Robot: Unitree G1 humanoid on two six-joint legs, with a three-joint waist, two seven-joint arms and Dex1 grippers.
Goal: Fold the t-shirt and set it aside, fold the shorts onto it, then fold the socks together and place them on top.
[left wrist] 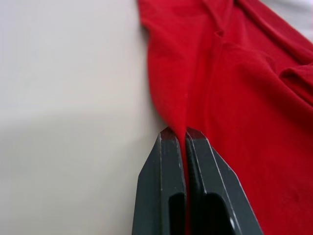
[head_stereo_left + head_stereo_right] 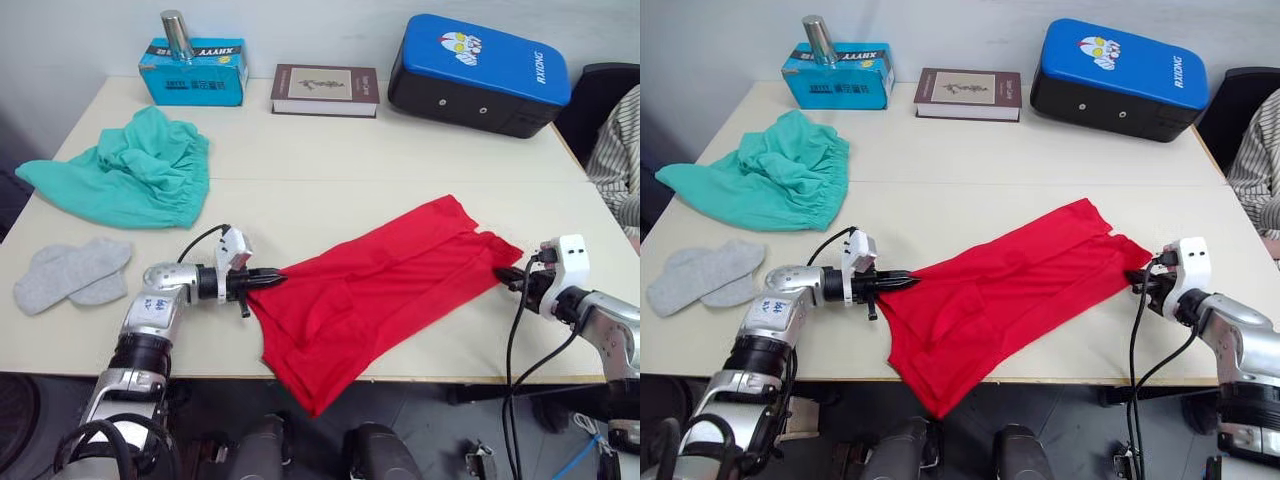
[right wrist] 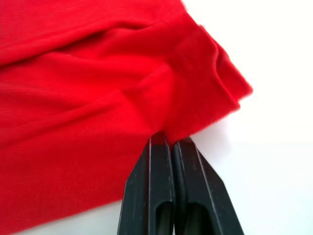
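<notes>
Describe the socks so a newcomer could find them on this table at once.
Start at the white table and go to its near corner on the robot's left, in front of the teal shorts. The socks lie there overlapping, flat and untouched. They are pale grey and far smaller than the shorts or the red t-shirt.

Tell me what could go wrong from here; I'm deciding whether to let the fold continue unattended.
The bright red cloth t-shirt hangs partly over the table's near edge, so it may slide off if a grip fails. Both the left gripper and right gripper pinch only thin edges with shut jaws, which could slip. The light grey socks lie near the left arm and might get swept.
</notes>
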